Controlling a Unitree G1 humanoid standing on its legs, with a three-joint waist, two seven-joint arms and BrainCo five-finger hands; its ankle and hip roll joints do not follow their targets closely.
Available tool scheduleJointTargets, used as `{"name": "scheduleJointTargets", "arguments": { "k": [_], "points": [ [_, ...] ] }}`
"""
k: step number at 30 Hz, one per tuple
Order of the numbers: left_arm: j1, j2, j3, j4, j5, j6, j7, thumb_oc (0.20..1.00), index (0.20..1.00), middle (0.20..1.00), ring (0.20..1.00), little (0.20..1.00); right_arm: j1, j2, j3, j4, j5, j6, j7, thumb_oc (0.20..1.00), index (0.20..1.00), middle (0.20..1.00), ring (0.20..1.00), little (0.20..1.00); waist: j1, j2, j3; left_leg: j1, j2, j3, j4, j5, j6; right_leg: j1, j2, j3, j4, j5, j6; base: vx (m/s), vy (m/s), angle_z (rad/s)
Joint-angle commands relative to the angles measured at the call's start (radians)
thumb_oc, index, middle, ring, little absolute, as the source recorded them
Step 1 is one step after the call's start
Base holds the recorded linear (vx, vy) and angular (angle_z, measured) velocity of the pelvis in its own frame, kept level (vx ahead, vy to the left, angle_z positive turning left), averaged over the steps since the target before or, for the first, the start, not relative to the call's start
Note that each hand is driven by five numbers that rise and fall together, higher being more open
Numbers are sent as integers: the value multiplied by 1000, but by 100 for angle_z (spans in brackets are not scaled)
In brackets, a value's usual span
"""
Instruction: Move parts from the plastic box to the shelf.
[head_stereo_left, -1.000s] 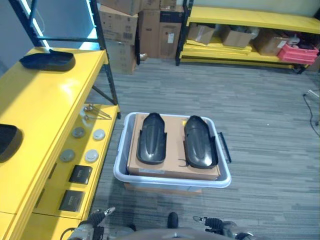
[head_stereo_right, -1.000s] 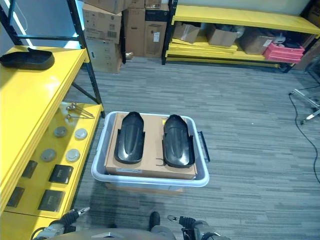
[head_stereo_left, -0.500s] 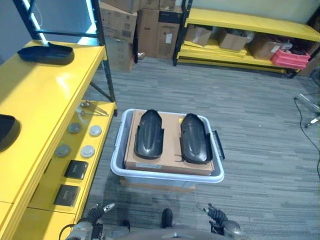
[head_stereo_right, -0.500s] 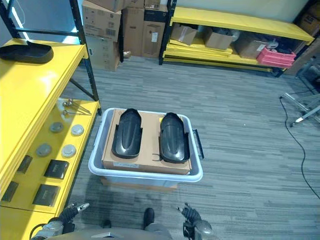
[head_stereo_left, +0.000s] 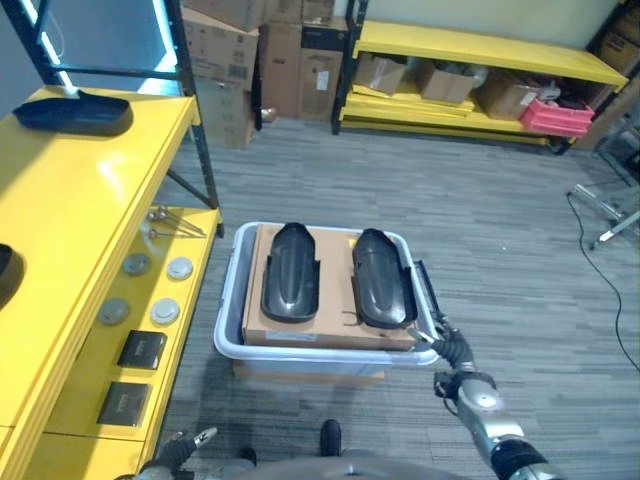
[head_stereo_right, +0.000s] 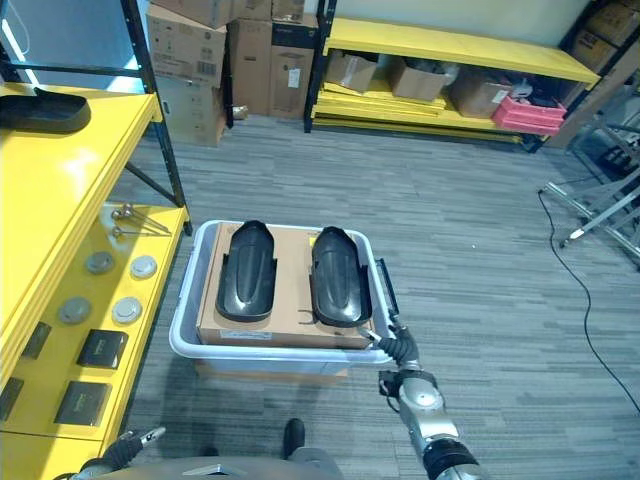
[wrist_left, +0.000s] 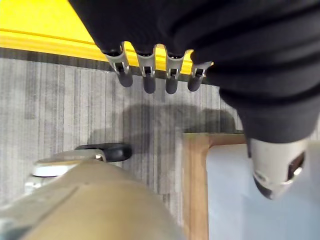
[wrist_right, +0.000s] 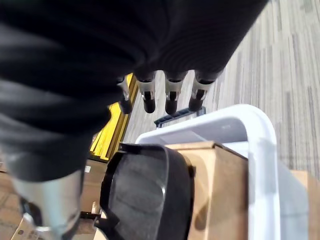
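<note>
A pale plastic box (head_stereo_left: 228, 330) stands on the floor and holds a cardboard carton. Two black curved parts lie side by side on the carton, a left part (head_stereo_left: 290, 285) and a right part (head_stereo_left: 380, 278). My right hand (head_stereo_left: 455, 358) is open at the box's near right corner, its straight fingers (wrist_right: 170, 97) just above the rim (wrist_right: 260, 145) and the right part (wrist_right: 145, 190). My left hand (head_stereo_left: 190, 440) hangs low and open, fingers (wrist_left: 145, 75) straight beside the yellow shelf (head_stereo_left: 90, 200). Another black part (head_stereo_left: 72, 112) rests on the shelf's far end.
The shelf's lower level holds round discs (head_stereo_left: 165, 311), dark flat plates (head_stereo_left: 141, 349) and metal tools (head_stereo_left: 165, 222). Cardboard boxes (head_stereo_left: 225, 50) stand behind the shelf post. A far yellow rack (head_stereo_left: 480, 45) carries boxes and a red crate (head_stereo_left: 557, 115). Metal stand legs (head_stereo_left: 615, 225) show at the right.
The camera has shifted. My right arm has risen from the bottom edge and reached forward to the box's near right corner. The left hand has stayed low.
</note>
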Motion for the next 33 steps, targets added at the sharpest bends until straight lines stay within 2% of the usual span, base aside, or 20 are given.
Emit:
{"name": "scheduleJointTargets", "arguments": {
  "k": [1,2,3,4,6,9,11,13,14,18,20,21,22,23,25,28,31,33],
  "points": [
    [-82,2,-61,16,-6,-35,-7,1000,1000,1000,1000,1000,-133,-121,-36,1,-30,19,-82,1000,1000,1000,1000,1000,24,80,39,-70,62,34,-36,79,-28,66,17,-27,30,-124,40,-111,-38,16],
    [-109,14,-75,13,-18,-41,-20,1000,1000,1000,1000,1000,-222,-157,-26,41,-24,54,-131,1000,1000,1000,1000,1000,39,89,66,-105,70,34,-37,92,-37,37,14,-44,37,-123,39,-111,-38,18],
    [-110,14,-75,14,-18,-41,-20,1000,1000,1000,1000,1000,-223,-157,-25,41,-24,54,-131,1000,1000,1000,1000,1000,38,89,66,-106,70,34,-36,92,-37,36,14,-45,37,-124,39,-255,-74,17],
    [-149,24,-98,12,-16,-41,-34,1000,1000,1000,1000,1000,-318,-191,-16,81,2,89,-190,1000,1000,1000,1000,1000,48,100,101,-141,80,49,-40,110,-45,10,18,-70,38,-120,33,-213,-65,20],
    [-192,28,-128,23,-19,-36,-47,1000,1000,1000,1000,1000,-426,-219,-3,141,10,112,-260,1000,1000,1000,1000,1000,54,117,135,-180,80,47,-43,124,-53,-16,20,-88,33,-115,31,-225,-73,50],
    [-213,29,-150,29,-13,-31,-56,1000,1000,1000,1000,1000,-498,-244,4,174,17,148,-309,1000,1000,1000,1000,1000,58,130,162,-205,72,36,-46,131,-55,-37,19,-91,39,-116,30,-67,-10,38],
    [-229,20,-177,29,-42,-51,-54,1000,1000,1000,1000,1000,-568,-269,12,209,12,230,-314,1000,1000,1000,1000,1000,58,149,192,-232,59,20,-42,141,-56,-64,12,-91,58,-122,24,-26,72,25],
    [-233,17,-179,25,-89,-56,-60,1000,1000,1000,1000,1000,-584,-275,25,227,-6,272,-326,1000,1000,1000,1000,1000,59,159,205,-241,53,12,-41,144,-58,-73,7,-91,64,-123,21,8,65,10],
    [-235,17,-177,18,-111,-61,-61,1000,1000,1000,1000,1000,-588,-277,27,243,-4,301,-328,1000,1000,1000,1000,1000,59,163,216,-247,50,7,-38,145,-59,-80,2,-93,70,-125,21,-8,51,10],
    [-269,26,-185,12,-122,-72,-70,1000,1000,1000,1000,1000,-602,-266,53,343,-20,421,-190,1000,1000,1000,1000,1000,69,169,253,-275,40,-12,-26,147,-62,-108,-10,-100,84,-125,21,-27,13,8],
    [-286,28,-192,13,-127,-83,-72,1000,1000,1000,1000,1000,-610,-252,79,399,-40,454,-168,1000,1000,1000,1000,1000,76,171,268,-284,40,-13,-21,149,-61,-118,-16,-104,91,-124,21,-44,-29,4],
    [-300,30,-197,16,-134,-96,-75,1000,1000,1000,1000,1000,-613,-242,95,443,-47,488,-128,1000,1000,1000,1000,1000,80,171,276,-293,40,-16,-15,148,-59,-125,-19,-108,97,-125,21,-35,-39,1],
    [-301,31,-197,16,-135,-97,-75,1000,1000,1000,1000,1000,-614,-241,97,446,-48,493,-123,1000,1000,1000,1000,1000,80,171,277,-294,40,-16,-14,148,-59,-126,-19,-108,97,-125,21,-48,-63,3],
    [-322,33,-205,12,-138,-108,-84,1000,1000,1000,1000,1000,-611,-225,113,501,-51,522,-74,200,200,200,200,200,86,173,288,-303,39,-19,-10,149,-58,-133,-21,-115,102,-124,20,-36,-52,2],
    [-333,33,-213,10,-123,-124,-89,1000,1000,1000,1000,1000,-603,-203,123,543,-53,535,-60,200,200,200,200,200,94,175,296,-306,37,-24,-9,148,-57,-134,-23,-121,102,-125,22,-34,-54,6],
    [-340,29,-228,0,-99,-145,-85,1000,1000,1000,1000,1000,-586,-176,127,569,-18,530,-89,200,200,200,200,200,101,176,295,-298,34,-29,-18,148,-56,-127,-24,-130,97,-125,23,-7,-30,16],
    [-341,30,-231,-12,-86,-147,-84,1000,1000,1000,1000,1000,-568,-166,116,573,6,486,-137,200,200,200,200,200,102,173,285,-284,34,-29,-25,146,-58,-114,-24,-133,89,-122,25,4,-10,9],
    [-333,31,-235,-22,-65,-150,-67,1000,1000,1000,1000,1000,-549,-165,99,559,18,432,-175,200,200,200,200,200,100,167,271,-268,36,-28,-27,142,-60,-99,-22,-133,83,-122,27,30,-2,6]
  ]
}}
